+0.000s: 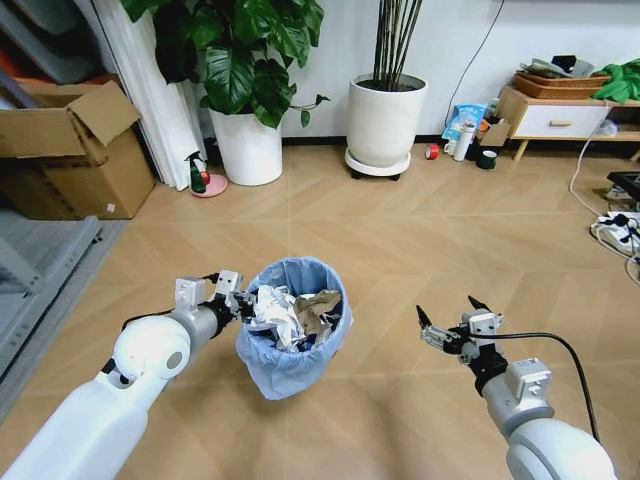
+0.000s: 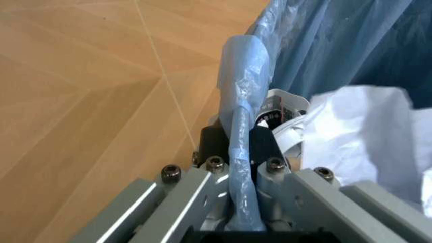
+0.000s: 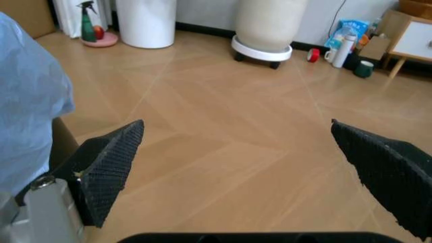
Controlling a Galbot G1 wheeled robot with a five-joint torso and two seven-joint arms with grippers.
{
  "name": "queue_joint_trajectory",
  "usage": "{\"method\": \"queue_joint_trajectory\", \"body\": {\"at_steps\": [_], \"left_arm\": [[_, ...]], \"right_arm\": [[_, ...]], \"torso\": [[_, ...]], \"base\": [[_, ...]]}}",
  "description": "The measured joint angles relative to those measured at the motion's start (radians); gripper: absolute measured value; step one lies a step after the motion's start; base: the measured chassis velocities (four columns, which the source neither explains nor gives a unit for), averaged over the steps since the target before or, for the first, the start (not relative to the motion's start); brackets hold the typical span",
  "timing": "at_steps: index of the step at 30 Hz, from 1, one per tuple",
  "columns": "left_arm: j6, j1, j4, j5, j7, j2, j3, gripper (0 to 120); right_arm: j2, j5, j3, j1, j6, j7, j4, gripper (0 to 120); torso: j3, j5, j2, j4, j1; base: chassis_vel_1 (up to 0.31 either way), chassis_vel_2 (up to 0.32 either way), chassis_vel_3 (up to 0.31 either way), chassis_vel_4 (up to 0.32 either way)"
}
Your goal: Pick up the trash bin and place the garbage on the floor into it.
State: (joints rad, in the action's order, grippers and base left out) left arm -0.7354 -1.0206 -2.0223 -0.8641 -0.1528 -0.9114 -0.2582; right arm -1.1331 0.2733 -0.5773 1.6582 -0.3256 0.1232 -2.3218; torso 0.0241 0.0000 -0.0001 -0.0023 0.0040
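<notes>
L gripper (image 1: 232, 291) clamps trash bin (image 1: 292, 345) by bagged rim, bin tilted w/ paper wads (image 1: 277, 312) inside (rim grip leaves mouth clear). R gripper (image 1: 448, 322) spread wide, empty, over floor (image 1: 400, 230).

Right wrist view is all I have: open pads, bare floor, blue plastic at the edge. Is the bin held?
Observer: Yes. The left gripper is shut on the bin rim, its bag pinched between the fingers.
Operator: Anything in the bin?
Observer: Crumpled white paper and a brownish wad fill it near the rim.
Operator: Where is my right gripper relative to it?
Observer: The right gripper hangs open and empty to the bin's right, apart from it.
Operator: Any litter left on the floor near the bin?
Observer: None on the floor around it in the head view.
</notes>
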Motion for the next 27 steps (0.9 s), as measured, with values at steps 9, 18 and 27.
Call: {"method": "queue_joint_trajectory", "body": {"at_steps": [9,18,27], "left_arm": [[0.000,0.006,0.005,0.000,0.000,-0.001,0.006,0],[0.000,-0.003,0.004,0.002,0.000,-0.004,0.001,0],[0.000,-0.006,0.001,0.003,0.000,-0.006,-0.002,0]], "right_arm": [[-0.012,0.001,-0.003,0.001,0.002,0.002,0.005,100],[-0.012,0.003,-0.003,0.004,0.007,0.002,0.010,100],[-0.013,0.003,-0.002,0.009,0.013,-0.001,0.012,100]], "torso": [[0.000,-0.0002,0.000,0.0001,0.000],[0.000,-0.0006,0.000,0.0000,-0.001],[0.000,-0.0006,0.000,0.0000,0.000]], "base": [[0.426,-0.286,-0.444,0.292],[0.343,-0.259,-0.341,0.264],[0.085,-0.117,-0.083,0.121]]}}
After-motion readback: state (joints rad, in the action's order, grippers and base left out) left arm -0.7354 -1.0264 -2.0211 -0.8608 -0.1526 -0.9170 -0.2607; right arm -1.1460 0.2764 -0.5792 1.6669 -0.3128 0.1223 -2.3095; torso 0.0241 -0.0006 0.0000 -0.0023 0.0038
